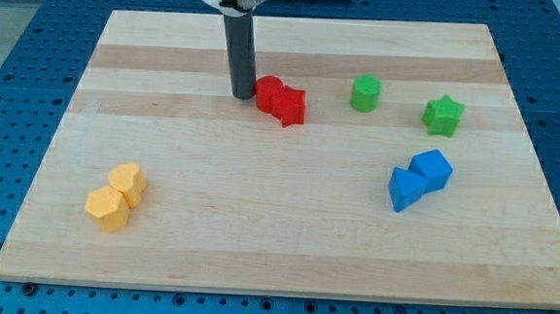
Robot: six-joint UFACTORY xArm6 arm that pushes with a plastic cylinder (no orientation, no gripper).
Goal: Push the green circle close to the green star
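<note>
Going from the view's left, the two yellow blocks (116, 198) lie touching one another, well apart from our tip and down toward the view's bottom left of it; their shapes are hard to make out, perhaps a hexagon and a rounded piece. They play no part in the task and sit out of any likely path.

Our tip (242, 95) rests on the wooden surface (255, 253) near the view's top, just left of the two red blocks (281, 101), which touch each other; the tip looks to be against the nearer red one or just beside it, and we cannot tell which. We carry no pincer, only the rod, so there is no open or closed state to report.

Farther to the tip's right, beyond the red pair, stands the green circle (365, 93), upright and free on all sides. The green star (443, 114) is farther right again and slightly toward the view's bottom, near the circle but not touching. We judge the tip is on the correct side for a rightward push, yet the red blocks lie between it and the circle, so a straight push might carry them along.

Below the star and well to the tip's lower right, two blue blocks (420, 179) touch each other.

No containers are on the surface; nothing holds anything else.
</note>
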